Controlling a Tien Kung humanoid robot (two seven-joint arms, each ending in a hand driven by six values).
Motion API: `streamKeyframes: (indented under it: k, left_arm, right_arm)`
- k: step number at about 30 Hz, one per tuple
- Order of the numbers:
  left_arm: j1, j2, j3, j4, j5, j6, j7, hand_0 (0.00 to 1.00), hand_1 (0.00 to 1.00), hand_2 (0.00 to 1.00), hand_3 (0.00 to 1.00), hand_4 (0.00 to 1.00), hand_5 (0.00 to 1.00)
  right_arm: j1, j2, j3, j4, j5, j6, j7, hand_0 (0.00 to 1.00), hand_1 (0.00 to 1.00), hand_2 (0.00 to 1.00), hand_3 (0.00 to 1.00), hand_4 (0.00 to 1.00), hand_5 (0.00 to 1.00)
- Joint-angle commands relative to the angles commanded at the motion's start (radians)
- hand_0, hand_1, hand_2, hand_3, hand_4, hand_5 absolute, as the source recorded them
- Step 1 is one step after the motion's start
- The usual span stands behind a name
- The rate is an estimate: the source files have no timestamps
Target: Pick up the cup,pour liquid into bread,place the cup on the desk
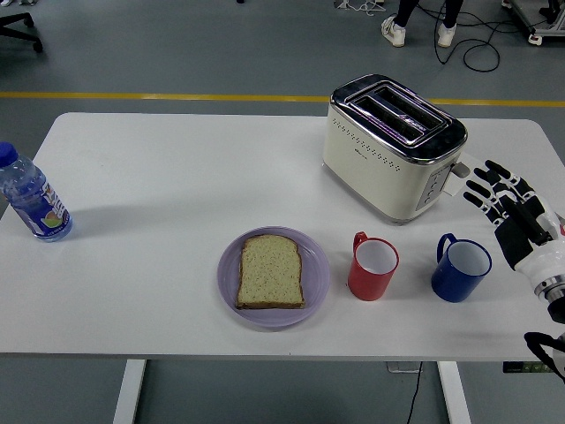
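A red cup (373, 268) stands upright right of a purple plate (316, 283) that carries a slice of bread (270, 271). A blue cup (461, 268) stands upright further right. My right hand (500, 193) hovers over the table at the right edge, just above and right of the blue cup, fingers spread and holding nothing. It touches neither cup. The left hand is out of view.
A cream toaster (392, 145) stands behind the cups, close to my right hand. A water bottle (32, 200) stands at the table's (159, 168) far left. A person's feet (418, 31) show on the floor beyond the table.
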Motion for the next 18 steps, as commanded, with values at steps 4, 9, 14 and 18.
streamKeyframes:
  k: [4,9,14,18]
  left_arm:
    - [0.001,-0.001,0.000,0.000,-0.001,0.000,0.000,0.634,0.647,0.656,0.508,0.241,0.849]
    - [0.003,-0.002,0.005,0.001,-0.002,0.000,0.000,0.634,0.645,0.656,0.508,0.240,0.849]
    - [0.004,-0.002,0.008,0.001,-0.004,0.000,0.000,0.634,0.645,0.656,0.508,0.240,0.849]
    - [0.006,-0.002,0.011,0.001,-0.004,0.000,0.000,0.634,0.645,0.656,0.508,0.240,0.849]
  right_arm:
    - [-0.002,0.004,0.006,-0.007,0.025,-0.005,0.007,0.730,0.643,0.687,0.640,0.648,0.284]
    - [-0.002,0.008,0.013,-0.023,0.087,-0.009,0.028,0.725,0.640,0.685,0.633,0.646,0.285]
    - [-0.004,0.012,0.021,-0.038,0.220,-0.016,0.070,0.714,0.639,0.684,0.632,0.645,0.283]
    - [-0.005,0.015,0.031,-0.050,0.339,-0.020,0.095,0.714,0.639,0.684,0.632,0.645,0.283]
